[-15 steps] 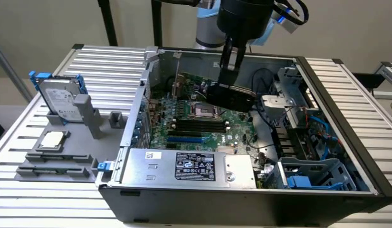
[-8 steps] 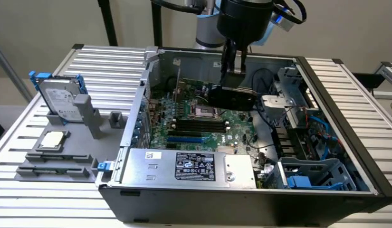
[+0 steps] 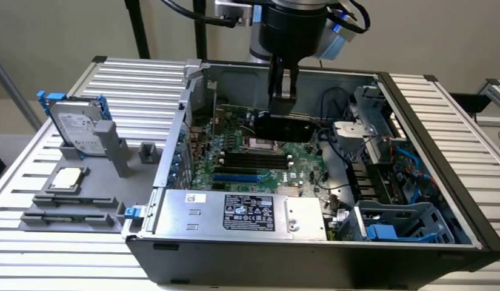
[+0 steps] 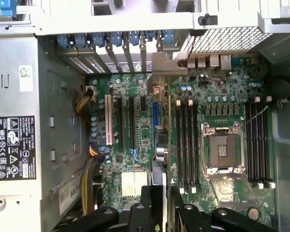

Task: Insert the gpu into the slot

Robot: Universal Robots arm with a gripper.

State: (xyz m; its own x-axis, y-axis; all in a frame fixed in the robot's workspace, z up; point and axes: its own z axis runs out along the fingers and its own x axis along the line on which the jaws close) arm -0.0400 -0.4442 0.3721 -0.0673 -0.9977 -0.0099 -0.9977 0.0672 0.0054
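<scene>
Jaws of the gripper (image 3: 282,110) grip the gpu (image 3: 287,128) from above; it hangs directly below them over the motherboard (image 3: 233,154), long axis parallel to the blue slot (image 3: 236,179), bracket toward the exterior view's left.

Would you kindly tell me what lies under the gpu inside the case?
Under the gpu, held by the gripper, lies the green motherboard; the CPU socket and black memory slots show beside its edge. The board directly beneath it is covered.
</scene>
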